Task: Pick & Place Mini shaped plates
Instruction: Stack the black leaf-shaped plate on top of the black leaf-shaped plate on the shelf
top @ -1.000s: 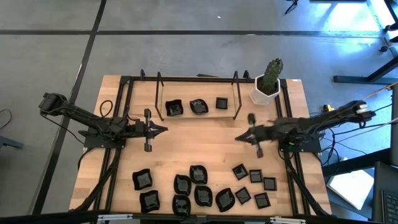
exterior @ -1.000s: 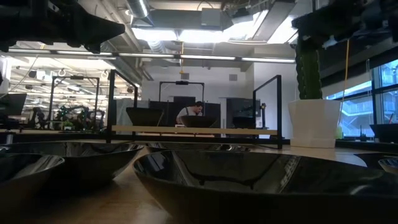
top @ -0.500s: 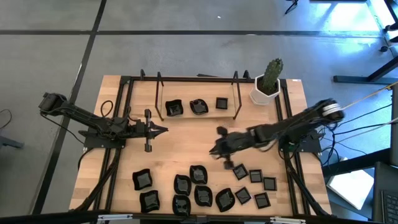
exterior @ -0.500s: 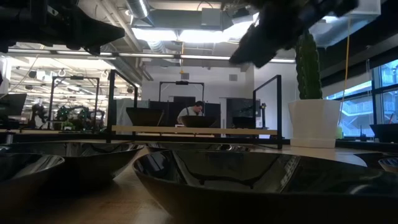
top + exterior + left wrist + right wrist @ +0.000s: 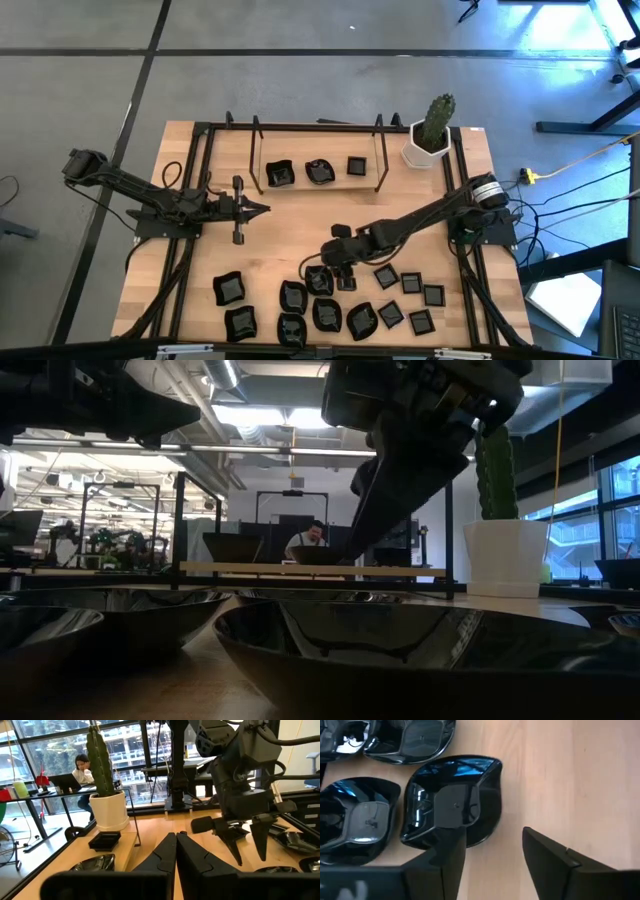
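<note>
Reaching stage: right gripper [image 5: 322, 277] sits low over the front cluster of mini shaped plates [image 5: 330, 305], fingers spread wide. Wrist cam shows one finger [image 5: 451, 827] already over the bowl of a leaf-like plate [image 5: 470, 787], the other finger on bare worktop [image 5: 555, 780] just outside its rim, so the rim sits between them. Nothing held yet.

Next move, my read: drop the last bit, close on that rim, lift straight up. Neighbouring plates lie just beside this one, so a skewed close could nudge them.

Further out: small flat squares [image 5: 411, 284] to the gripper's outboard side, three plates [image 5: 319, 171] already on the rack [image 5: 381, 150] far across the worktop, cactus pot [image 5: 428, 140] past the rack's end.

Left gripper [image 5: 262, 209] parked mid-worktop, well apart from the plates, fingers pressed together [image 5: 176, 851], empty.

Versus a second ago: right arm was pulled back near its base with fingers closed; it has since swung out across the worktop, descended to the cluster and opened. Left arm unchanged. Plates look unmoved.
</note>
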Tool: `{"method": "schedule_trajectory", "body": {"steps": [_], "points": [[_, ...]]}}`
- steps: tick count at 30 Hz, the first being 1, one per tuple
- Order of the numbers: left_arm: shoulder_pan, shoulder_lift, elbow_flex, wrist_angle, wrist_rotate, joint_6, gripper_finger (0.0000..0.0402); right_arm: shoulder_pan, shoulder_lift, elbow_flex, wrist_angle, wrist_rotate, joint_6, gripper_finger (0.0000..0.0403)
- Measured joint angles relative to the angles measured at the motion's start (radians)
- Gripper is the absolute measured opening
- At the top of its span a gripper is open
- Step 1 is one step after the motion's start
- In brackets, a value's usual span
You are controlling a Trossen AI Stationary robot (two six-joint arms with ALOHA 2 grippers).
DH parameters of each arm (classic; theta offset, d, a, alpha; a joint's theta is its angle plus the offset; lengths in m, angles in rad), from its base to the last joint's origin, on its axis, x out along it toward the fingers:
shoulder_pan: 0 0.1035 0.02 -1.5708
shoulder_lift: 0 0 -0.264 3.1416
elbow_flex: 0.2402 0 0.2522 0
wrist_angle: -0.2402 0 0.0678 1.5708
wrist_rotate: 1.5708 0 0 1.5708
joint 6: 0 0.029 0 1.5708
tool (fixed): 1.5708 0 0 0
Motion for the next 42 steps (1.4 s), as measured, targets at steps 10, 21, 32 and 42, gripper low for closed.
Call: {"method": "schedule_trajectory", "body": {"steps": [10,21,32,42], "points": [[0.0,0.0,0.0,-0.006,0.0,-0.002,0.0006,-0.018,0.043,-0.002,0.02,-0.006,0.057,0.0197],[0.0,0.0,0.0,-0.006,-0.001,-0.002,0.0002,-0.028,0.092,-0.003,0.042,-0.039,0.079,0.0197],[0.0,0.0,0.0,-0.006,-0.001,-0.002,0.0008,-0.025,0.093,-0.003,0.047,-0.068,0.086,0.0197],[0.0,0.0,0.0,-0.006,-0.002,-0.002,0.0007,-0.024,0.129,-0.003,0.073,-0.068,0.102,0.0197]]}}
